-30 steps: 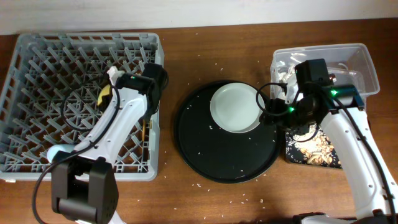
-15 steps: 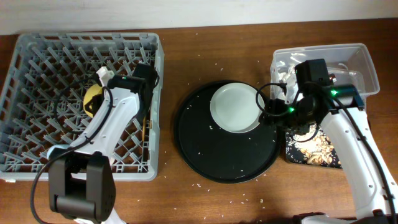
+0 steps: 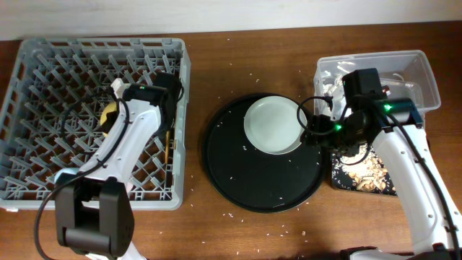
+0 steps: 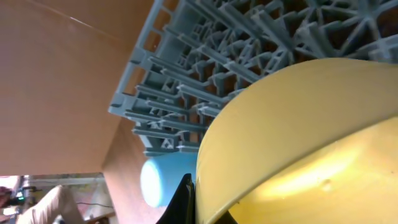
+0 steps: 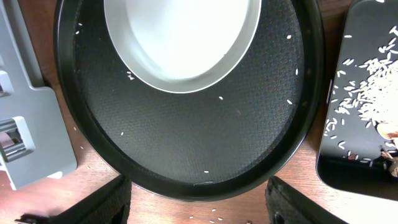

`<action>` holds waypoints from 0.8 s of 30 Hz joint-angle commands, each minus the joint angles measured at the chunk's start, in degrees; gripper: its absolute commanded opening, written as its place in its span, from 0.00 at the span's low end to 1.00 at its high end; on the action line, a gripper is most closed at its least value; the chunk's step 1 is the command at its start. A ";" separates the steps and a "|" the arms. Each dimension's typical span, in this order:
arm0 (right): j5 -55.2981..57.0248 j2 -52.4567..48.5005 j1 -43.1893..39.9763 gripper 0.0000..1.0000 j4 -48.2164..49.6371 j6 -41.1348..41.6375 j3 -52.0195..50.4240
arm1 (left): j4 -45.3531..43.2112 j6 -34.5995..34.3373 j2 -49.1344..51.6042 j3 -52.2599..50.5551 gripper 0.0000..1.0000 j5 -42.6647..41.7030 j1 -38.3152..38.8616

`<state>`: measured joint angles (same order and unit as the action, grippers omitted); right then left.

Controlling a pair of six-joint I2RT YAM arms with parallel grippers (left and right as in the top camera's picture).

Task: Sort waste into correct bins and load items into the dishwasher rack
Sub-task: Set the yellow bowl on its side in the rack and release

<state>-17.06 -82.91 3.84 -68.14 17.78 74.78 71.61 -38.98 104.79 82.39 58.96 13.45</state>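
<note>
**Bowl held at the rack, right gripper open over the round tray**

The left gripper point(image 4: 208, 208) is closed on the rim of the yellow bowl point(image 4: 298, 143); one dark finger point(image 4: 185, 194) lies against the outside of the rim, and the other is mostly hidden behind it. From overhead the bowl shows as a yellow sliver beside the left arm, over the middle of the rack point(image 3: 43, 65) and tilted on edge; whether it touches the pegs cannot be told. In the left wrist view a light-blue cup point(image 4: 165, 180) lies just beyond the bowl, near the rack's outer wall. The chopsticks point(image 3: 171, 149) lie in the rack along its right wall, close to the arm.

The right gripper point(image 5: 198, 200) is spread wide with nothing between its fingers; it hangs over the near rim of the round tray point(image 5: 186, 137). The white plate point(image 5: 180, 37) sits in the far part of that tray, well apart from the fingers; a few grains of rice point(image 5: 220, 98) are scattered on the tray around it.

The black bin point(image 5: 348, 155) lies just right of the round tray and holds beige scraps point(image 3: 372, 173) and more rice. The tub point(image 3: 426, 72) stands behind it, touching or nearly so; crumpled waste point(image 3: 332, 88) lies in its left end, partly hidden by the right arm. Crumbs dot the table point(image 3: 238, 231).
</note>
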 commanded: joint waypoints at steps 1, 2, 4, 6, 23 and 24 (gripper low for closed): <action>-0.31 0.81 -0.11 0.70 -0.07 -0.46 0.76 | 0.98 0.83 -0.72 0.17 0.00 3.13 -0.79; -0.31 0.81 -0.11 0.70 -0.07 -0.46 0.76 | 1.36 0.81 -0.72 0.17 0.00 4.59 -0.79; -0.31 0.81 -0.11 0.70 -0.07 -0.46 0.76 | 2.21 0.83 -0.72 0.17 0.00 12.13 -0.79; -0.31 0.81 -0.11 0.70 0.00 -0.46 0.76 | 1.97 0.83 -0.66 0.17 0.00 11.17 -0.76; -0.31 0.81 -0.11 0.70 -0.28 -0.46 0.76 | 6.80 0.83 2.03 0.28 0.00 17.16 6.80; -0.31 0.81 -0.11 0.70 -0.26 -0.46 0.76 | 6.86 0.83 2.12 0.26 0.00 17.42 6.54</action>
<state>-17.06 -82.91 3.84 -68.31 17.76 74.78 78.08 -38.59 106.48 82.37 72.53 19.64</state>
